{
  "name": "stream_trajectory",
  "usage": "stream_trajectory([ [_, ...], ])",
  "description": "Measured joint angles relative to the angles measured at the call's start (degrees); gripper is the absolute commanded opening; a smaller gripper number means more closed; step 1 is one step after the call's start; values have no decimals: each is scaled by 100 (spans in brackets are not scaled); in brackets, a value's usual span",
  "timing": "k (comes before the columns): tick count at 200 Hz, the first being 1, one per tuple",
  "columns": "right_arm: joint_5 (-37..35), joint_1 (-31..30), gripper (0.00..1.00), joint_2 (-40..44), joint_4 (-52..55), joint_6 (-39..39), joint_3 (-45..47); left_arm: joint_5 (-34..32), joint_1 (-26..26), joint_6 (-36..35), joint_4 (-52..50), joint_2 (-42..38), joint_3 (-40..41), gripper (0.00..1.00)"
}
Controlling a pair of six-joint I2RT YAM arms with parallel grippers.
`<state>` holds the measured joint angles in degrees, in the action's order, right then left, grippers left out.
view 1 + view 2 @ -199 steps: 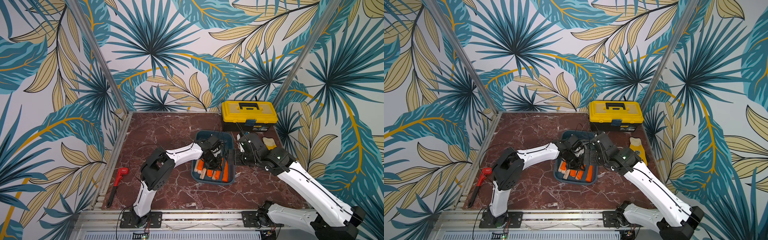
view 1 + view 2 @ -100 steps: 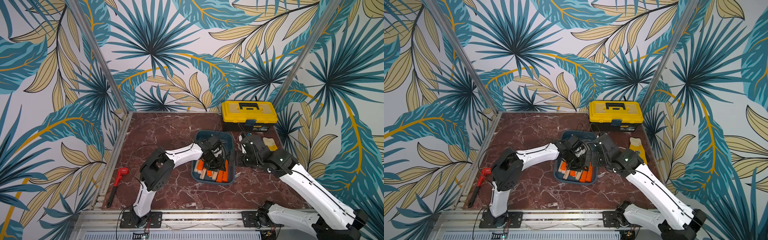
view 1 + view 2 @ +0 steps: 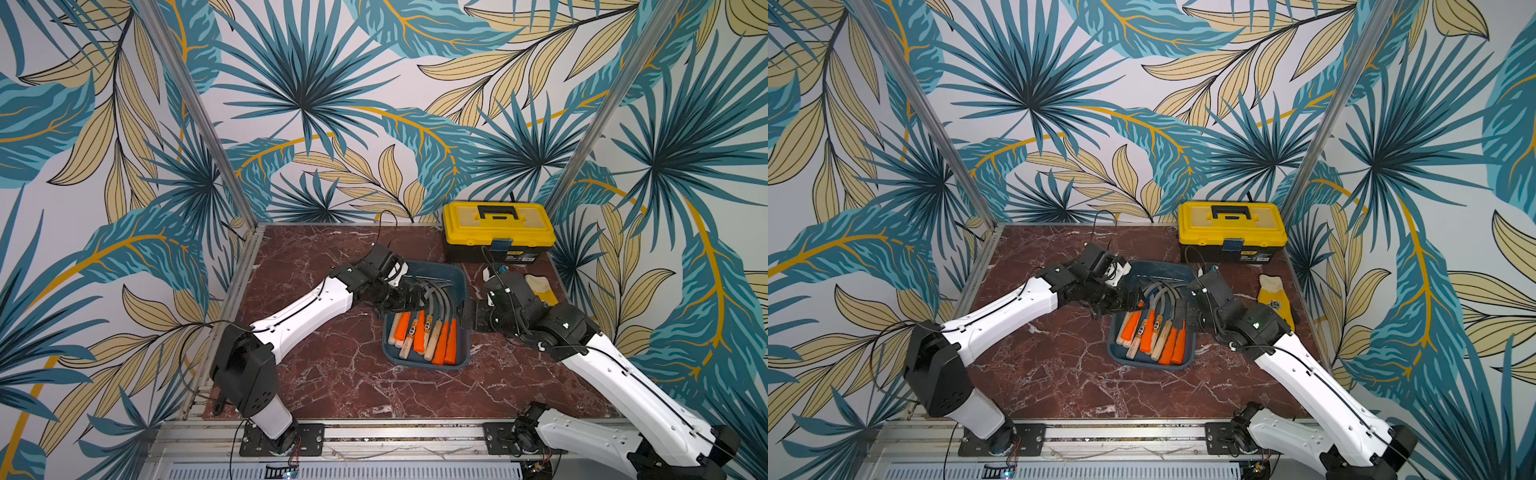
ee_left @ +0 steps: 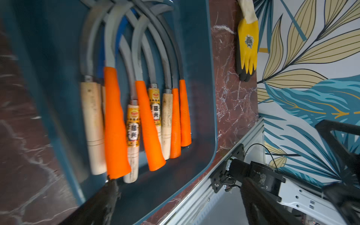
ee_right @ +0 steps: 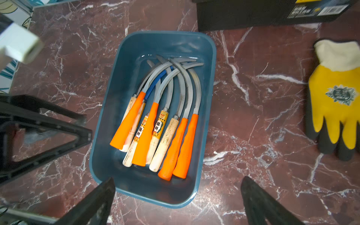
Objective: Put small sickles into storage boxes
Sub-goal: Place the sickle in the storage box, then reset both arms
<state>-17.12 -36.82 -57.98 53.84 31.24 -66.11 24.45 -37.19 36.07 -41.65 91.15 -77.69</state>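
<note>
The storage box, a dark teal tray (image 3: pixel 424 365) (image 3: pixel 1150 362) (image 5: pixel 155 44), sits mid-table. Several small sickles (image 3: pixel 424 332) (image 3: pixel 1152 332) (image 4: pixel 115 120) (image 5: pixel 148 132) lie side by side in it, handles orange or pale wood, grey blades curving to the far end, one blade blue. My left gripper (image 3: pixel 405 299) (image 3: pixel 1129 297) (image 4: pixel 179 187) hovers over the tray's left side, open and empty; one fingertip (image 4: pixel 112 183) is close to an orange handle's end. My right gripper (image 3: pixel 467 316) (image 3: pixel 1179 316) (image 5: pixel 178 183) is open and empty at the tray's right edge.
A yellow-and-black toolbox (image 3: pixel 498 228) (image 3: pixel 1231 226) stands shut at the back right, just behind the tray. A yellow and black glove (image 3: pixel 540 286) (image 3: pixel 1273 299) (image 5: pixel 335 97) lies on the marble right of the tray. Metal rails edge the table.
My left gripper has gone from shut to wide open above the tray and has let go of what it held. The right arm has shifted only slightly.
</note>
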Motion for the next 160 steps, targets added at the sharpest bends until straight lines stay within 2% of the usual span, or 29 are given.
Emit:
stream_trajectory([
  [40,-595,118,100,446,-796,-560,649,-409,682,-446,-216,-750,850,99],
  [62,-916,409,99,557,-1233,-804,1123,-785,1060,-702,-280,-1180,1252,99],
  [110,-977,1770,99,256,-2391,-1189,2114,-1648,1961,-1110,70,-1888,2094,99],
  [160,-944,3084,100,-452,-4277,-1851,2918,-2282,3123,-1099,1405,-2498,3270,99],
])
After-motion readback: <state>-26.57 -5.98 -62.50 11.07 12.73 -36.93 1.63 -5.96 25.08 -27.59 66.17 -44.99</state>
